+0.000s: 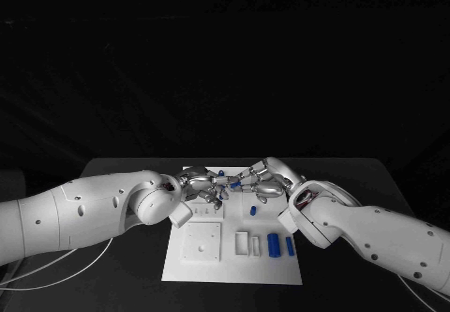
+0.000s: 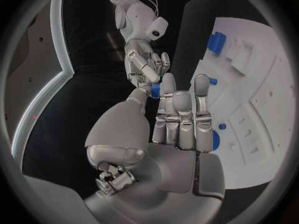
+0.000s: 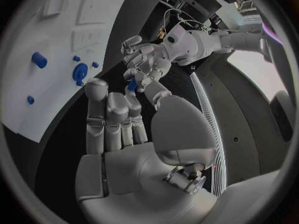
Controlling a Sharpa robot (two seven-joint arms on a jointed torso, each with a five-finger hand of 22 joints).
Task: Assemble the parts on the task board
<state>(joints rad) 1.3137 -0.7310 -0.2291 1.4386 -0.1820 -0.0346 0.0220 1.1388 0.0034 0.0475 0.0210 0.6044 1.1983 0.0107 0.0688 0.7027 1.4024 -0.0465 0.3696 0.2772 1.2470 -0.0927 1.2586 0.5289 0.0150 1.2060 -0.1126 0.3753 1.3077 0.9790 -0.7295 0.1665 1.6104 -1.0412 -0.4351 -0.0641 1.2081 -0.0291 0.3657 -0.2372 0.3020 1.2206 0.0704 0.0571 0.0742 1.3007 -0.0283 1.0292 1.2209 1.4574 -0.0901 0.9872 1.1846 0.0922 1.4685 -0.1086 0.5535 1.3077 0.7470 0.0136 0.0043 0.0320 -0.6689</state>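
My two hands meet above the far edge of the white task board (image 1: pixel 233 260), which lies in the middle of the black table (image 1: pixel 112 170). My left hand (image 1: pixel 199 185) and my right hand (image 1: pixel 257 182) face each other, fingertips nearly touching. Between them is a small blue part (image 1: pixel 231 185) — in both wrist views it sits at the tips where the two hands come together. My right hand's fingers seem to pinch it; whether my left hand's fingers also grip it or only touch it, I cannot tell.

More blue parts lie on the board: a small peg (image 1: pixel 253 210) near its middle, and two longer cylinders (image 1: pixel 274 245) side by side toward its near right, beside some white blocks (image 1: pixel 242 243).

This looks to me like a hand-over or a re-grip in the air. To do it well, I judge one hand should keep its pinch firm until the other has closed fully round the part — letting go early would drop it onto the board or the table. The part is small against my fingers, so I would close on it slowly and keep it square to its seat before lowering.

I can read no brand, label or writing anywhere.
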